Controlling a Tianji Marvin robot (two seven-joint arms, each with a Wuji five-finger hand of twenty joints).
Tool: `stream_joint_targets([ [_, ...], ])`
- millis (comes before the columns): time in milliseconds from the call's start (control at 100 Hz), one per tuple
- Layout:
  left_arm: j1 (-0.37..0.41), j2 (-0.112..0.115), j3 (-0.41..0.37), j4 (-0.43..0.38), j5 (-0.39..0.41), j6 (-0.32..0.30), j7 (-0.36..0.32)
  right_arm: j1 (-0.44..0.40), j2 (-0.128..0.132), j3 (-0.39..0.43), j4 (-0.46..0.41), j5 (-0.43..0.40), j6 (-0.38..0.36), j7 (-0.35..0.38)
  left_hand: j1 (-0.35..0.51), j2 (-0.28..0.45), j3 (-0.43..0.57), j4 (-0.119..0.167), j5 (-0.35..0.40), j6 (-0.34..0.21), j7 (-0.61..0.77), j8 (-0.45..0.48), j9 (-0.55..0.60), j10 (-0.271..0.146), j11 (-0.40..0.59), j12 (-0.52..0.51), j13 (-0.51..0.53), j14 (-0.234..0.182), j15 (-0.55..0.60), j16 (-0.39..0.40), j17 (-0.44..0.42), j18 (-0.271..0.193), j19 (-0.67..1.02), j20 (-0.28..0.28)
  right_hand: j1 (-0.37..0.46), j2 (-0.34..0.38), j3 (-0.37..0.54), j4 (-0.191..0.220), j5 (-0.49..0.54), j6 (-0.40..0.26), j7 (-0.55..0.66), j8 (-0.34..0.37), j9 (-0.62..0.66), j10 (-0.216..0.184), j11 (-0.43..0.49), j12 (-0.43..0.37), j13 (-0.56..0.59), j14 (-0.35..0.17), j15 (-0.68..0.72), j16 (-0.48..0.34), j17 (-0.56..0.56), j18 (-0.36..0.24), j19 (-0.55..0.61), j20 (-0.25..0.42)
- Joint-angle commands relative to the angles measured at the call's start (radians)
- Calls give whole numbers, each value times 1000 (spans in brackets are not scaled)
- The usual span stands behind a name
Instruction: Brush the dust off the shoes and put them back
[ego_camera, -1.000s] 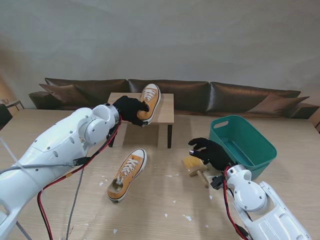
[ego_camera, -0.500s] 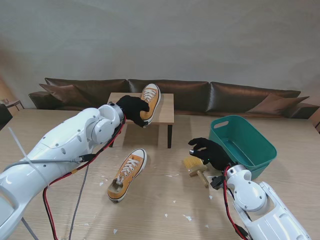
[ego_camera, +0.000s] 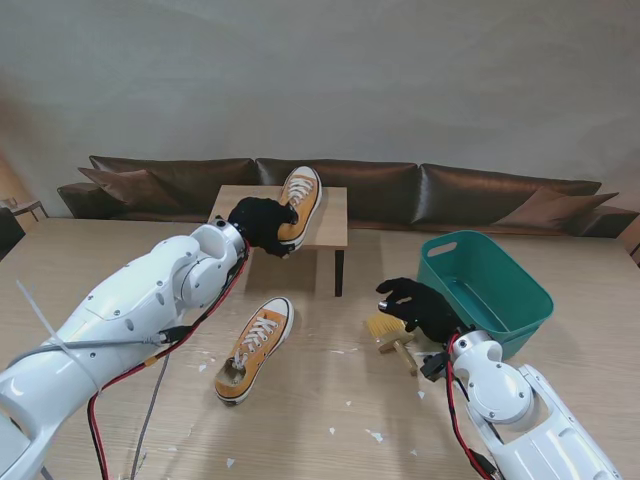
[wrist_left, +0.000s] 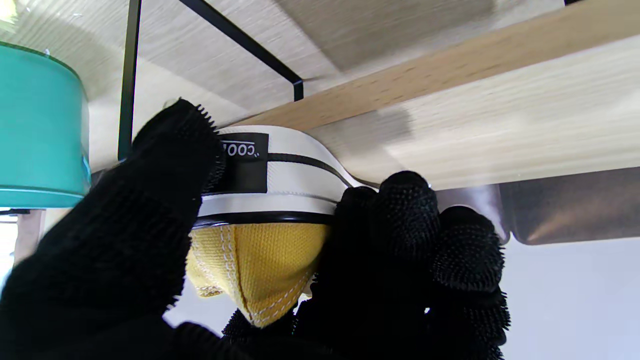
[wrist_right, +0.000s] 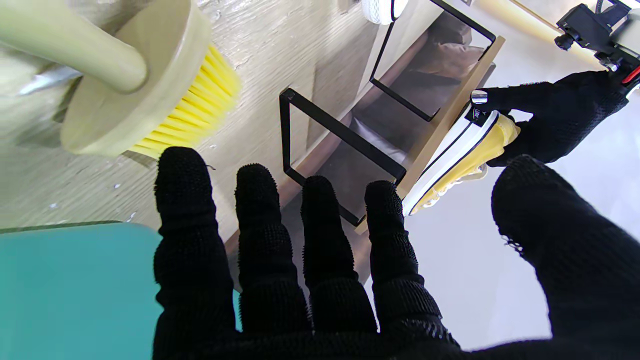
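A yellow canvas shoe (ego_camera: 298, 203) lies on the small wooden stand (ego_camera: 330, 232) at the back, and my left hand (ego_camera: 260, 222) is shut on its heel (wrist_left: 260, 200). The right wrist view shows that same shoe (wrist_right: 462, 155) at the stand's edge, held by the black glove. A second yellow shoe (ego_camera: 255, 347) lies on the table nearer to me, left of centre. The wooden brush (ego_camera: 392, 336) with yellow bristles (wrist_right: 192, 107) lies on the table just left of my right hand (ego_camera: 425, 308), which hovers open beside it, fingers (wrist_right: 260, 235) spread.
A teal plastic basket (ego_camera: 490, 290) stands at the right, close behind my right hand. The stand rests on black metal legs (wrist_right: 340, 132). White specks of debris (ego_camera: 375, 435) are scattered on the table nearer to me. A dark sofa (ego_camera: 450, 195) runs behind the table.
My left arm has shifted slightly, and the hand has slid a little to the left along the shoe's heel. The shoe, brush and right hand stay where they were.
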Motion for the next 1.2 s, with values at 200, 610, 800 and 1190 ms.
stream_joint_targets([
  [200, 42, 16, -36, -17, 45, -40, 25, -10, -2, -2, -10, 6, 6, 19, 235, -32, 137, 27, 149, 42, 123, 0, 152, -219, -26, -23, 107, -109, -90, -8, 104, -72, -29, -68, 5, 32, -8, 21, 12, 5, 11, -7, 25, 16, -2, -8, 20, 4, 1, 8, -383, 6, -23, 26],
  [610, 125, 37, -159, -158, 131, -79, 40, -9, -3, -3, -9, 13, 8, 20, 236, -36, 139, 24, 154, 44, 121, 0, 162, -218, -31, -21, 123, -109, -104, 5, 122, -68, -32, -72, 5, 36, -10, 21, 14, 7, 11, -9, 28, 18, -2, -8, 22, 5, 1, 8, -380, 9, -27, 30],
  [800, 190, 52, -227, -261, 174, -106, 6, -8, -4, -4, -8, 13, 8, 18, 236, -34, 139, 24, 154, 44, 121, 1, 163, -218, -32, -20, 121, -107, -107, 9, 121, -68, -32, -72, 6, 37, -9, 21, 14, 8, 11, -10, 29, 21, -2, -8, 22, 7, 1, 8, -378, 8, -29, 31],
  [1190, 338, 73, -356, -473, 257, -140, -70, -14, -4, -2, -11, 24, 8, 23, 234, -33, 137, 23, 154, 44, 120, 1, 162, -219, -33, -16, 125, -111, -108, 17, 122, -70, -32, -72, 6, 40, -9, 21, 12, 8, 11, -11, 28, 20, -3, -8, 21, 8, 0, 8, -379, 9, -32, 34],
])
